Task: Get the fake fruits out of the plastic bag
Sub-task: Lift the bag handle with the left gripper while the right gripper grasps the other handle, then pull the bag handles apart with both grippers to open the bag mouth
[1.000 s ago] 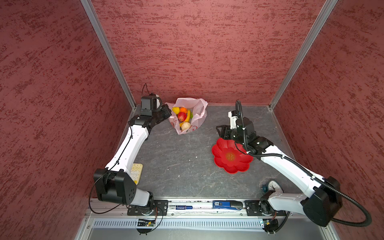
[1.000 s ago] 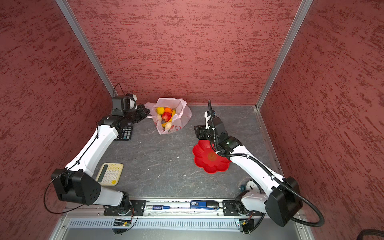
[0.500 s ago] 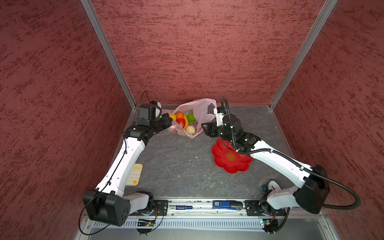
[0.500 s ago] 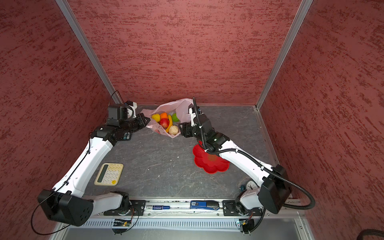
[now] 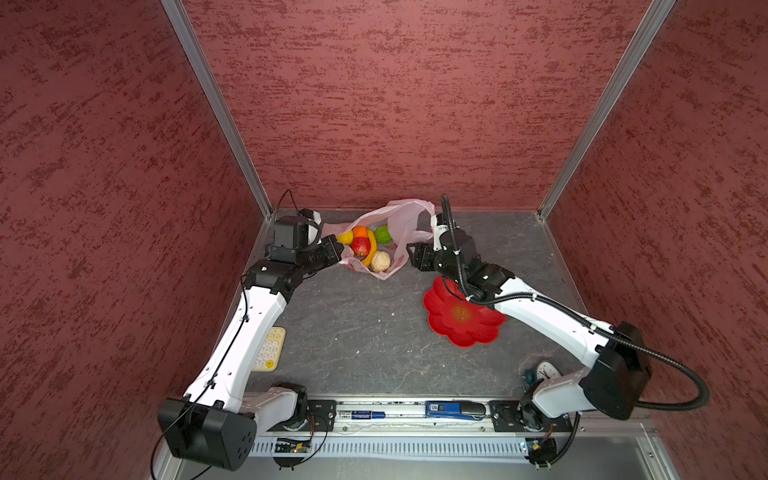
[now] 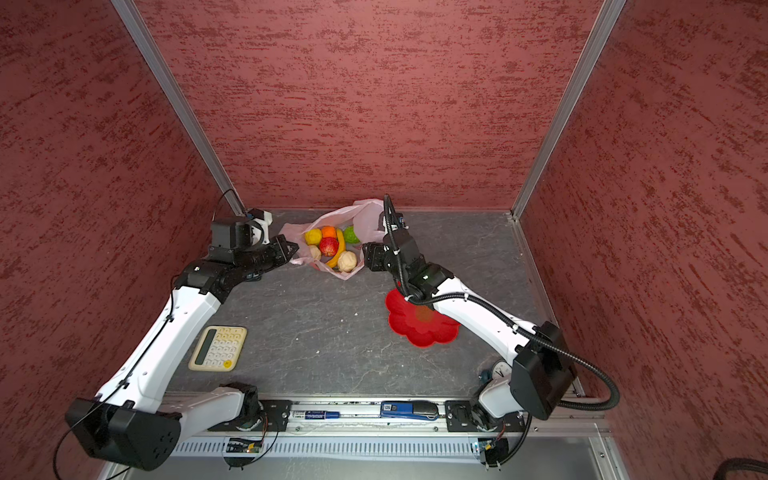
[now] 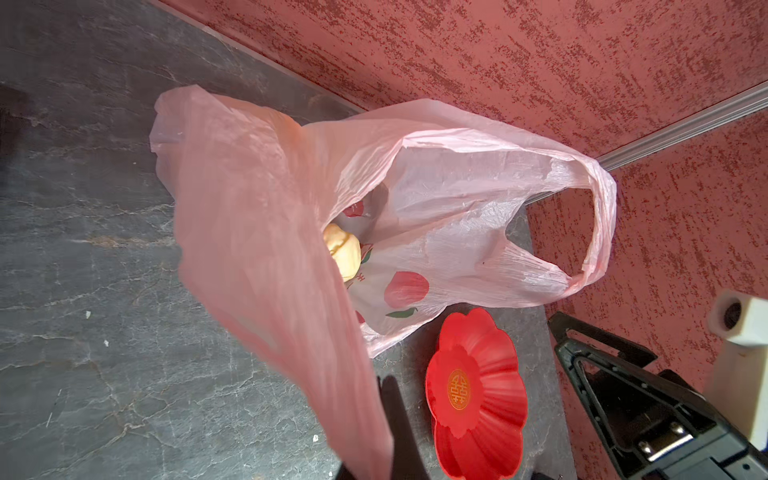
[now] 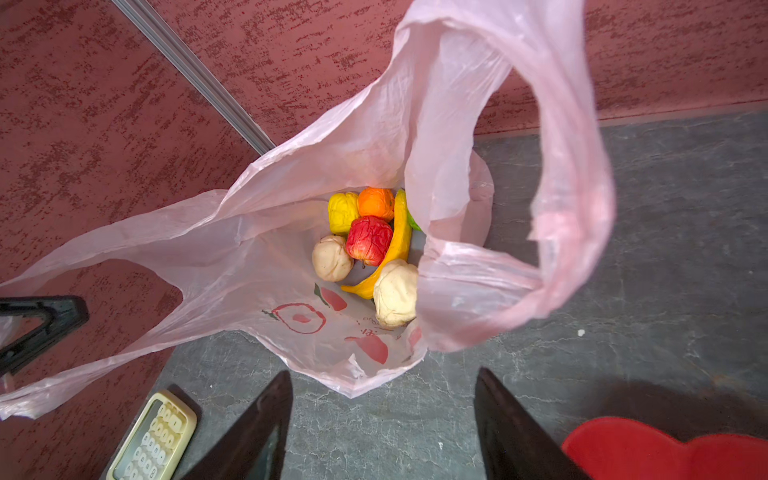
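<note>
Fake fruits (image 5: 365, 248), my target, sit heaped in the bottom of the plastic bag (image 8: 249, 257) at the back of the bench (image 5: 353, 332), close to the rear wall.

Reading from my bases outward: a calculator (image 6: 218, 347) lies near my left arm's base. A red dish (image 5: 461, 320), with nothing in it, lies partly under my right forearm. Both are well apart from the bag.

Next come the two pincers, flanking the bag. My left pincer (image 5: 336, 249) is clamped together on one handle of the bag, drawing that side taut so the mouth gapes. My right pincer (image 8: 384, 428) has its jaws apart and holds nothing; it hovers just beside the bag's near edge.

Key relation: the fruits lie straight ahead of and below my right pincer, past that edge, so the right arm is both the free one and the better placed to reach in.

- **Order of fruits:** nearest is a cream lump (image 8: 395, 291). Beyond it lie the banana (image 8: 397, 245), the red fruit (image 8: 369, 240) and a second cream lump (image 8: 331, 257), then the yellow fruit (image 8: 343, 212) and orange fruit (image 8: 376, 203).
- **Green ball:** the green ball (image 5: 383, 234) is mostly hidden from my right wrist camera by the loose handle (image 8: 573, 199).
- **Banana:** its long axis runs roughly away from the pincer, across the line on which the jaws close.
- **Likely hazard:** the loose handle hangs beside the entry path and could snag a finger.
</note>
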